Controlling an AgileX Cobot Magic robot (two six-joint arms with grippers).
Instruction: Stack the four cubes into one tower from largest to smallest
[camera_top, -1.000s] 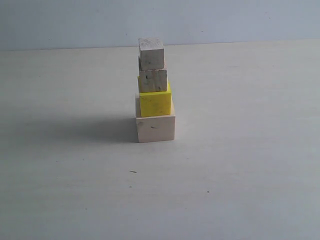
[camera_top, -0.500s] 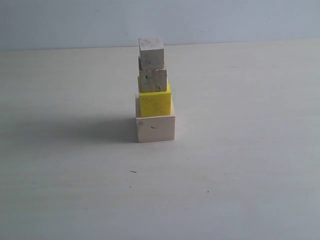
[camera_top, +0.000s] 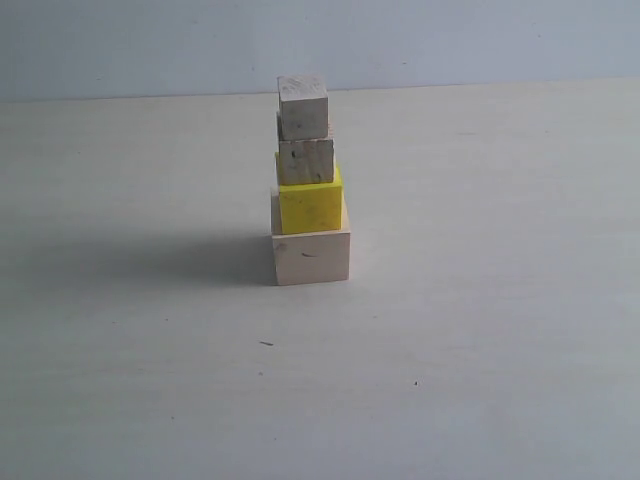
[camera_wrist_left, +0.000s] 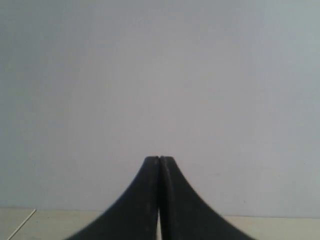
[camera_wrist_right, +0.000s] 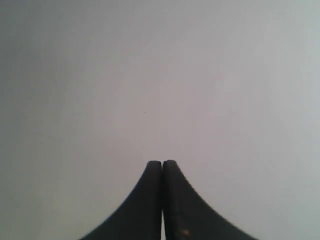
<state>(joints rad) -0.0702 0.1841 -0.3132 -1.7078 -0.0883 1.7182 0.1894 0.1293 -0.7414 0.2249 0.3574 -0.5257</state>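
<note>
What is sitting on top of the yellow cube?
The lower small wooden cube rests on the yellow cube, and the top small wooden cube sits on that. The yellow cube's top face is mostly covered, so hidden.

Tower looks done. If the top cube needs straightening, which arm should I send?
Left, marginally: the tower stands just left of centre in the exterior view. Otherwise they are even: left gripper and right gripper are both shut, face only blank wall, and neither shows near the top cube.

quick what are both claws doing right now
left claw: closed, holding nothing
right claw: closed, holding nothing
</note>
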